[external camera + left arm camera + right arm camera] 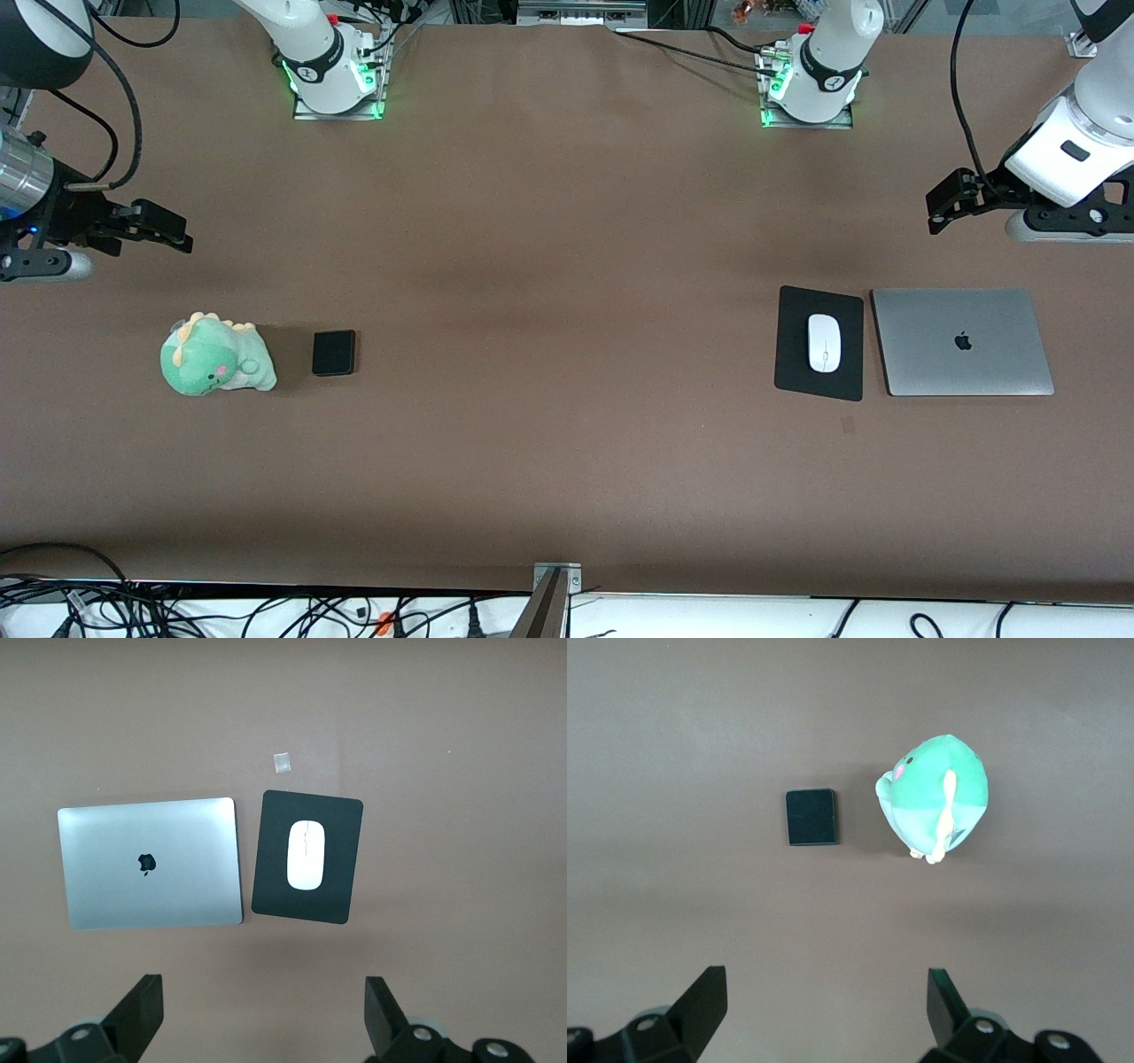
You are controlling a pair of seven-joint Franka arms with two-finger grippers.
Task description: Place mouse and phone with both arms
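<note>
**Brown counter, two arms up and waiting**

Brown counter [549, 266] stretches wide under both arms. Take the mouse pad [819, 381] as the marker: the white mouse [824, 343] lies on it, and a shut grey laptop [961, 342] sits just beside it. The black phone [334, 353] lies well apart from the pad, toward the right arm's end, next to a green plush dinosaur [215, 356]. The left end effector [261, 1014] hangs wide open, holding nothing. The right end effector [824, 1010] is also wide open and empty, over bare counter.
</note>
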